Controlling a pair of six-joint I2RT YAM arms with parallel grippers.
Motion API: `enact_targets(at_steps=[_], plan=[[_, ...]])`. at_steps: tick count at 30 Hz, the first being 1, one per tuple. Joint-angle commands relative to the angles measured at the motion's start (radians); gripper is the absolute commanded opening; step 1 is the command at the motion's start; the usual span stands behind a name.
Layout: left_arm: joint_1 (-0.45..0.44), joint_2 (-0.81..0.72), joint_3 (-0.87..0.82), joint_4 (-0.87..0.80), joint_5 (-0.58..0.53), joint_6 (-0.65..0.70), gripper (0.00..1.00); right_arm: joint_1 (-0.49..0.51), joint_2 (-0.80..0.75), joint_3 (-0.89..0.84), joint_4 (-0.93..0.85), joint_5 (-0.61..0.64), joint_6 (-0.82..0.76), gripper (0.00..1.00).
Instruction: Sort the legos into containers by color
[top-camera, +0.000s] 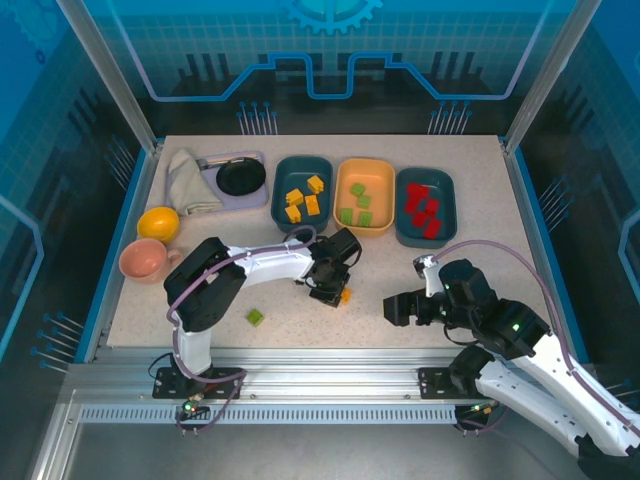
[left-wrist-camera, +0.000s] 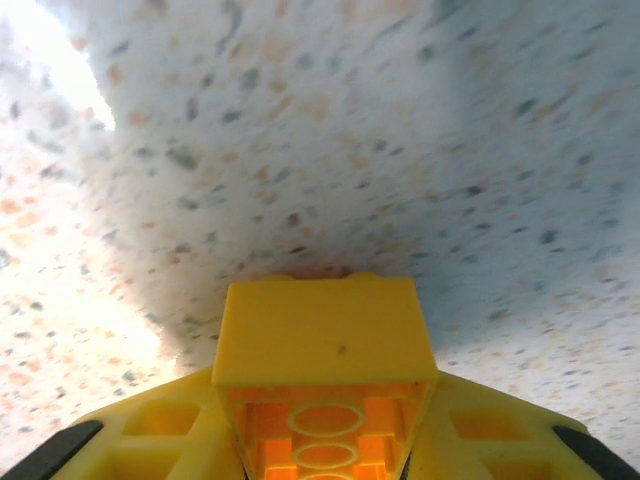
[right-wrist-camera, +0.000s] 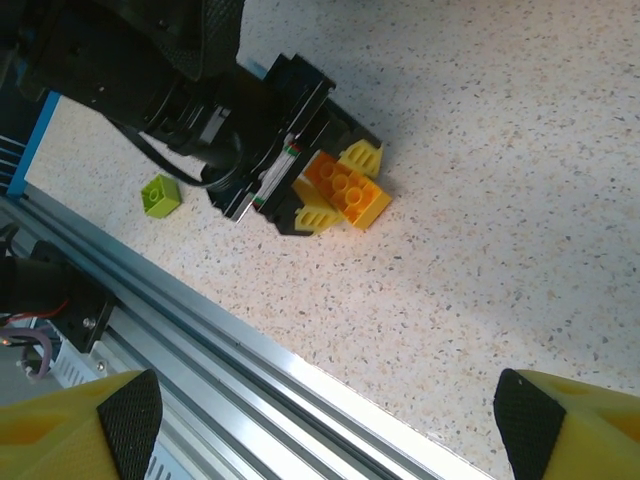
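My left gripper (top-camera: 338, 291) is down on the table in front of the trays, shut on a yellow-orange lego (left-wrist-camera: 320, 330) whose hollow underside faces the wrist camera. The right wrist view shows that same lego (right-wrist-camera: 350, 190) pinched between the yellow fingers (right-wrist-camera: 362, 157). One light green lego (top-camera: 256, 317) lies loose near the front edge. At the back stand the containers: a teal tray (top-camera: 281, 175) with yellow legos, an orange-tan tray (top-camera: 365, 163) with green ones, and a teal tray (top-camera: 448, 190) with red ones. My right gripper (top-camera: 400, 308) hovers open to the right, holding nothing.
A lavender tray with a black round bowl (top-camera: 240, 177) and a folded cloth (top-camera: 190, 180) sit at the back left. A yellow bowl (top-camera: 158, 223) and a pink cup (top-camera: 143, 260) stand along the left side. An aluminium rail (top-camera: 320, 360) borders the near edge.
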Motion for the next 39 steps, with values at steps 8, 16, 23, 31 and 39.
enact_targets(at_steps=[8, 16, 23, 31, 39], plan=[[0.137, -0.16, 0.151, -0.185, -0.14, 0.361, 0.34, 0.014, 0.115, 0.016, 0.283, -0.069, -0.083, 0.87], [0.331, -0.035, 0.448, -0.334, -0.171, 0.819, 0.32, 0.013, 0.431, 0.131, 0.577, 0.035, -0.142, 0.89], [0.433, 0.132, 0.657, -0.276, -0.198, 1.047, 0.32, -0.044, 0.667, 0.262, 0.748, 0.035, -0.044, 0.9], [0.497, 0.342, 0.863, -0.213, -0.225, 1.149, 0.32, -0.146, 0.799, 0.345, 0.79, 0.004, 0.022, 0.9], [0.523, 0.515, 1.052, -0.222, -0.257, 1.197, 0.33, -0.207, 0.838, 0.379, 0.791, -0.018, 0.054, 0.91]])
